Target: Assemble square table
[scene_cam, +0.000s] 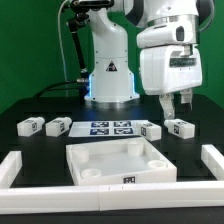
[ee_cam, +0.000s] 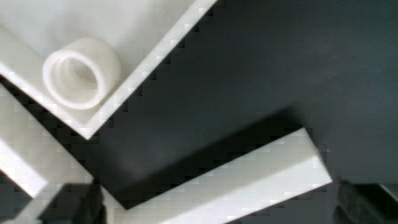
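The square table's white tray-like top (scene_cam: 120, 160) lies flat at the middle front, rim up, with round sockets in its corners. Two tagged white legs (scene_cam: 30, 126) (scene_cam: 58, 126) lie at the exterior view's left, and two more (scene_cam: 150, 130) (scene_cam: 180, 128) at its right. My gripper (scene_cam: 178, 106) hangs open above the right-hand barrier strip and holds nothing. In the wrist view one corner of the top (ee_cam: 151, 45) shows with its round socket (ee_cam: 75, 75). The gripper (ee_cam: 214, 212) is open there, its dark fingers (ee_cam: 63, 205) at the frame's edge.
The marker board (scene_cam: 110, 127) lies behind the top, in front of the robot base (scene_cam: 108, 80). White barrier strips border the work area at the left (scene_cam: 10, 170), right (scene_cam: 212, 160) and front (scene_cam: 110, 195). A strip corner (ee_cam: 231, 185) shows below the gripper in the wrist view.
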Robot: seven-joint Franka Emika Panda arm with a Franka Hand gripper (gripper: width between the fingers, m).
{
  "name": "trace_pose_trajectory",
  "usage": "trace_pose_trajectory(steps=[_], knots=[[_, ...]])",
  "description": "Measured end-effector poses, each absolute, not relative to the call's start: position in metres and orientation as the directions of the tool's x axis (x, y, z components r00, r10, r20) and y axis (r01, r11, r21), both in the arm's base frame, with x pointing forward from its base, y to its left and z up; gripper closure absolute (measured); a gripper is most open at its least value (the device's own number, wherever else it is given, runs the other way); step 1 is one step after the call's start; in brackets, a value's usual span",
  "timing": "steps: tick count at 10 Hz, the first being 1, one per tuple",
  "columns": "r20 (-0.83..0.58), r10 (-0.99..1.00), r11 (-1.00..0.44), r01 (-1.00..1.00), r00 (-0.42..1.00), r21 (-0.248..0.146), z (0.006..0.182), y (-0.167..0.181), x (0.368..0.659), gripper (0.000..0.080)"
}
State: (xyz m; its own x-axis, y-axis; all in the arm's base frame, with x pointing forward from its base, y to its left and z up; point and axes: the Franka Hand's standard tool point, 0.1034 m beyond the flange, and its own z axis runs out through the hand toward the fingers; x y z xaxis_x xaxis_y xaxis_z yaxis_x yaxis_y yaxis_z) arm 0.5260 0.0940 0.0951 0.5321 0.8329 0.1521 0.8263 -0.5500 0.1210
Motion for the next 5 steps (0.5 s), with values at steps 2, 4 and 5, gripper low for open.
trace_pose_trajectory(steps=[2,4,5], knots=[[0.152,0.833,-0.550,0.826,0.532,0.121,0.0950,0.0940,0.5260,0.0150],[0.152,0.832,-0.551,0.826,0.533,0.120,0.0945,0.0939,0.5257,0.0150],[0.150,0.831,-0.553,0.825,0.535,0.120,0.0944,0.0917,0.5254,0.0150]])
